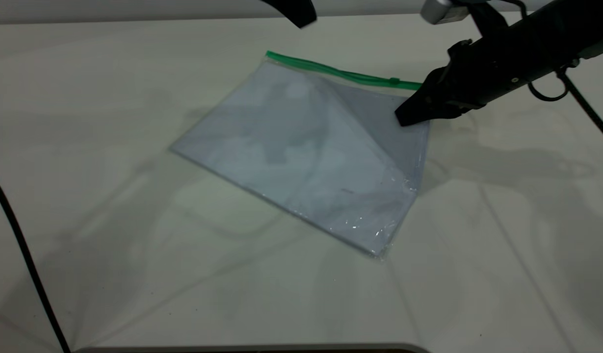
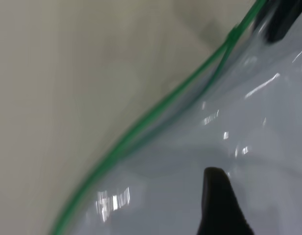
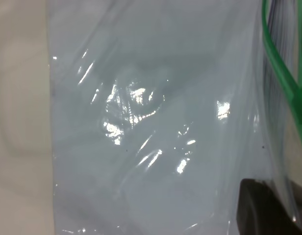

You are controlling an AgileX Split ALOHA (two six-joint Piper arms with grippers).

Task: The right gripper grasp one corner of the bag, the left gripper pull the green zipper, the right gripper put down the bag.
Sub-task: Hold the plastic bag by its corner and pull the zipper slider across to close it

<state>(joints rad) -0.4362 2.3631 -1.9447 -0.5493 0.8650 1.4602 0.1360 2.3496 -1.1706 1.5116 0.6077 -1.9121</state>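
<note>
The bag, a clear pouch with white sheets inside, lies on the white table with its far right corner lifted. The green zipper runs along its far edge, with the small slider tab near the right end. My right gripper is shut on the bag's corner just below that end; in the right wrist view plastic passes between its jaws beside the zipper. My left gripper hangs above the table behind the zipper's left end. The left wrist view shows the zipper and the slider.
The white table stretches all round the bag. A black cable crosses the table's left edge. A second thin cable hangs from the right arm at the far right.
</note>
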